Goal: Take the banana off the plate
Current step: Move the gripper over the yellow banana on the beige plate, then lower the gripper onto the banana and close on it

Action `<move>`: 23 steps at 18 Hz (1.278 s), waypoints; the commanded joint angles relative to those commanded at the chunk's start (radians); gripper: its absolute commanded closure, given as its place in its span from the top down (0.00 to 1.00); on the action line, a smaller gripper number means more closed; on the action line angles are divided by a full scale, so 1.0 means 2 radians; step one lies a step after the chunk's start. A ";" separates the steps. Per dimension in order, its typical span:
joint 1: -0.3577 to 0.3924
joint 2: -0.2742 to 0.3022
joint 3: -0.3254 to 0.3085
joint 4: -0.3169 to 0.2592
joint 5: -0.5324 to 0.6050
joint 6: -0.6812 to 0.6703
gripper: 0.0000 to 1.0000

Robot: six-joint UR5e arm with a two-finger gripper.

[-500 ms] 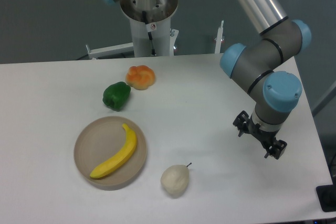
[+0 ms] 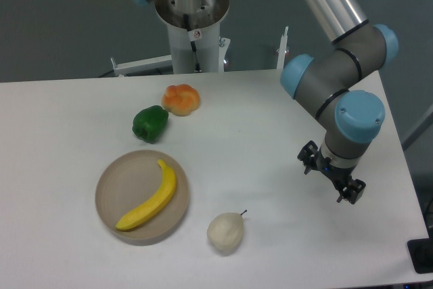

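Clearly the pincer [image 2: 331, 179], jaws parted and empty, should approach the banana [image 2: 149, 196] mid-length across its curve.

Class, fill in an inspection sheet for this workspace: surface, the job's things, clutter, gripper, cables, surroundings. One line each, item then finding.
Surface: white table, no spills seen.
Job's things: banana lies across the beige plate, untouched.
Clutter: green pepper and orange fruit behind the plate; pale pear to its right, on the table.
Gripper: gripper hangs over the table's right side, far from the plate, holding nothing; it is open.
Cables: a black one at the table's right edge.
Surroundings: robot base column behind the table; grey floor.
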 joint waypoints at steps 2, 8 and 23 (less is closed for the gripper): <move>-0.025 0.031 -0.034 0.001 -0.029 -0.013 1.00; -0.107 0.065 -0.076 0.001 -0.032 -0.097 1.00; -0.200 0.000 -0.076 0.046 -0.026 -0.263 1.00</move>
